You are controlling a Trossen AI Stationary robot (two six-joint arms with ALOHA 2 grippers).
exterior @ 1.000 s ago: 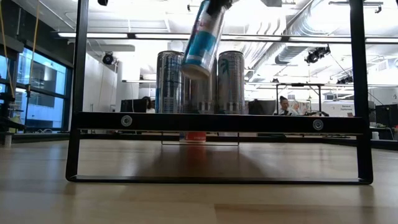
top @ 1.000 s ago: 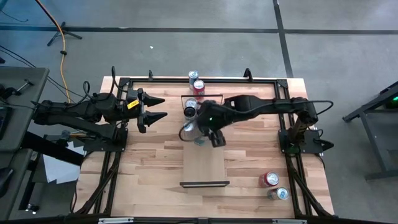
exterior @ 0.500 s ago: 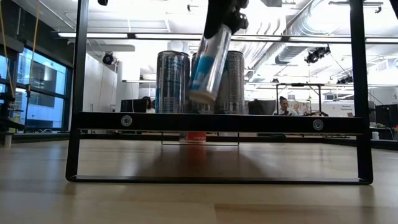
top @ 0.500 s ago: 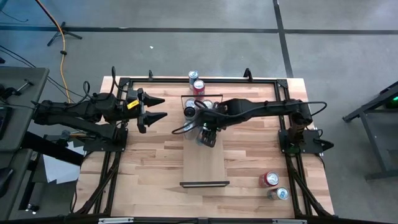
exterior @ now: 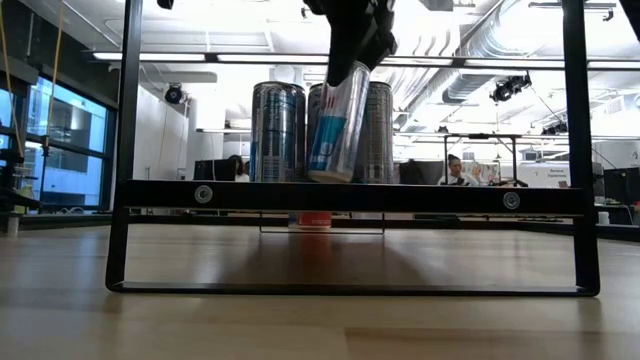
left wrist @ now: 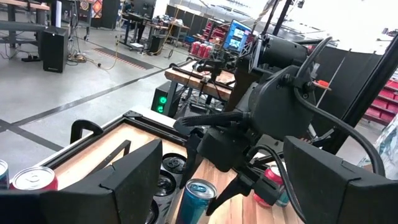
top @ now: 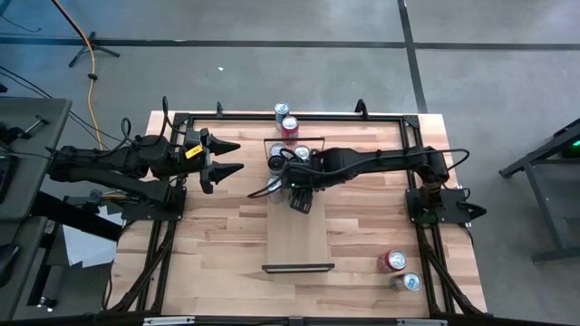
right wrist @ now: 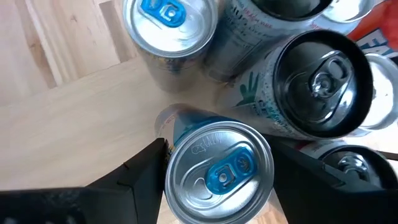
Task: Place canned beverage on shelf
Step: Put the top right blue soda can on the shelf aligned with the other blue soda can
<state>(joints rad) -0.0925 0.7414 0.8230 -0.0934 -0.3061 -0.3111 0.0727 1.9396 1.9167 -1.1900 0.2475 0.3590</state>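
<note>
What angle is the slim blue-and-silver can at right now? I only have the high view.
Observer: Tilted. In the low view the slim blue-and-silver can leans, held near its top by the right gripper over the pale wooden shelf.
Operator: Is its base down?
Observer: Cannot tell; the black front rail hides it.
Operator: Neighbours?
Observer: The right wrist view shows a black-lidded can close beside it. The left gripper hovers open at the table's left.

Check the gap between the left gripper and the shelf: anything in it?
High view: only bare tabletop lies between the open left gripper and the shelf; no cans sit in that stretch.
</note>
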